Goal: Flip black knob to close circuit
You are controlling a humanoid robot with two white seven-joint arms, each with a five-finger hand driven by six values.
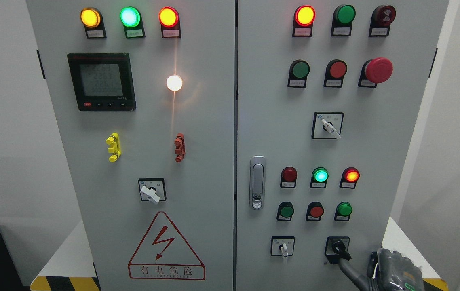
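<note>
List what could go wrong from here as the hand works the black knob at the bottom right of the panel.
1. Only one finger of the right hand seems to reach the black knob; it may slip off before the knob turns.
2. The white-handled switch sits just left of the knob; a sideways slip could nudge it.
3. The green button lies just above; an upward overshoot might press it.
</note>
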